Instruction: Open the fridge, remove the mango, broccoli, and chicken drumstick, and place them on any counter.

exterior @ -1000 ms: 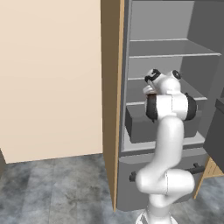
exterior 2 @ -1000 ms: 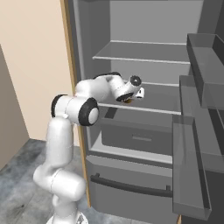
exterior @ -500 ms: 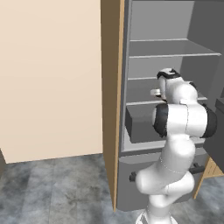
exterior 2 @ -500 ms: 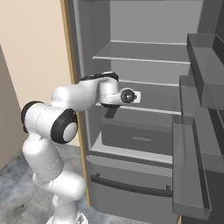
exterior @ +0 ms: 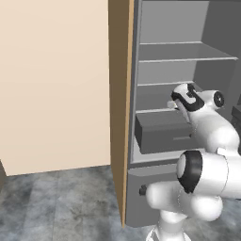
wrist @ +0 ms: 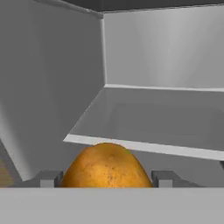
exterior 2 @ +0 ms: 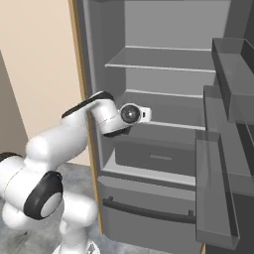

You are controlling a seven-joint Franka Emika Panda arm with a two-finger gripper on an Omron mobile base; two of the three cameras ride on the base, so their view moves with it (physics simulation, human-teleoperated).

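The fridge (exterior 2: 163, 124) stood open, its shelves bare in the base views. Over the last second the arm had swung its elbow out and down and drawn its wrist back from over the middle shelf toward that shelf's front left corner, which I took for the start of carrying the fruit out to a counter. The forearm lay almost level, wrist turned sideways. The gripper (wrist: 105, 179) sat clamped on the mango (wrist: 106, 166), a fingertip (wrist: 48, 179) at each side, just clear of the shelf's front edge.
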